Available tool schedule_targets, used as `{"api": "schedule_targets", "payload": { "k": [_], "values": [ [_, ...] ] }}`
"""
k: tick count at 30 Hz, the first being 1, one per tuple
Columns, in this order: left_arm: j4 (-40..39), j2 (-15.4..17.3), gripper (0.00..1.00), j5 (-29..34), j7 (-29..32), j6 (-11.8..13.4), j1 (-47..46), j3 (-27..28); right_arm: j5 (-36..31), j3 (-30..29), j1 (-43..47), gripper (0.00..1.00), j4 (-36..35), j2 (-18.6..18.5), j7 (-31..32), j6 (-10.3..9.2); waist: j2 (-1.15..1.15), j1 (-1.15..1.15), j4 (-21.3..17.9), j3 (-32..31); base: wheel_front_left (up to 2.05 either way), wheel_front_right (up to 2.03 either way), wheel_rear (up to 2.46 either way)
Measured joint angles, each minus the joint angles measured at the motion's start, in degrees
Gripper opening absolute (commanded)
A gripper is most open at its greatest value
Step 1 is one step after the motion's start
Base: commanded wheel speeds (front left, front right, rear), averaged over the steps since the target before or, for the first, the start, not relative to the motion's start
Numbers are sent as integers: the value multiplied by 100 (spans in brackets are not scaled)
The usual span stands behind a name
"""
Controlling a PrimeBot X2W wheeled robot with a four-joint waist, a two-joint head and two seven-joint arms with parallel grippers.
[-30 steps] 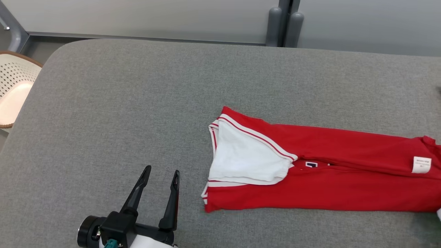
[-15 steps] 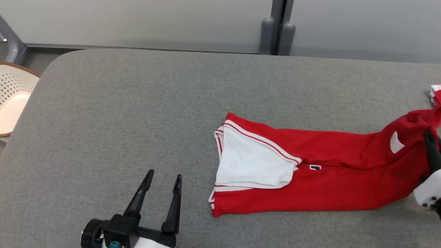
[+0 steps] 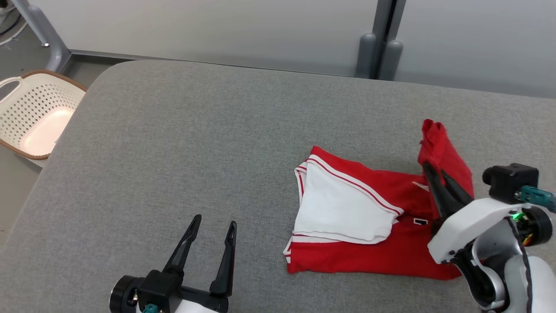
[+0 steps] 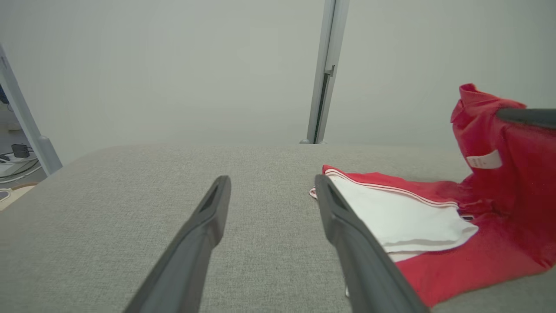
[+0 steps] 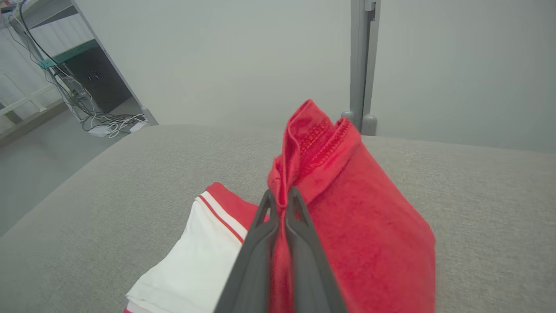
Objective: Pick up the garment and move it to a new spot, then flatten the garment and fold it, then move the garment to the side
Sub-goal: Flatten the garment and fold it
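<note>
Now the right-hand end of the garment point(image 3: 369, 256) is up off the desk point(image 3: 195, 130). A second ago the whole red shirt lay long and flat toward the right, and half a second ago that end was only starting to rise. At this moment the right pincer point(image 3: 434, 169) has it raised and brought leftward, over the part that lies flat. Head camera has also swung, so the basket point(image 3: 39, 117) showing more at the far left is camera shift, not a move.

For the task: flattening looks done and the fold is under way, roughly halfway across. Laying the lifted end down and moving the garment to the side are not yet done.

Right pincer: jaws pressed together on a bunch of red cloth, with the hem sticking up past the tips in the right wrist view. Left pincer point(image 3: 215, 221): jaws wide, nothing between them, near and left of the garment, apart from it.

Garment: red knit. A white panel point(image 3: 339, 204) with red-and-white striped trim lies on top at its left end. There is a small white-edged dark patch point(image 3: 419, 221) near the middle and a white label point(image 4: 482, 160) on the lifted part. The flat part sits right of centre on the desk, toward the near edge. The lifted part stands like a tent at its right, probably a double layer, though the folds hide that.
</note>
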Motion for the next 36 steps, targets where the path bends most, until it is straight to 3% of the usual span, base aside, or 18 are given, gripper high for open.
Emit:
{"api": "schedule_targets", "payload": {
  "k": [20,21,22,27,36],
  "values": [
    [174,-242,100,66,0,-243,18,46,300,1629,-620,0,1992,335,-536,0,0,0,725,-24,0,0,0],
    [172,-252,100,67,0,-244,27,55,304,1691,-638,35,2078,347,-630,0,0,0,729,-33,0,0,0],
    [172,-260,100,68,0,-244,43,59,314,1748,-669,100,2171,349,-723,0,0,0,727,-40,0,0,0],
    [158,-294,100,101,0,-268,105,104,445,1729,-683,100,2328,357,-1650,0,0,0,646,-108,0,0,0],
    [46,-325,100,88,0,-246,252,348,-47,932,-240,100,2042,114,-3231,-1,0,0,30,-257,0,0,0]
  ]
}}
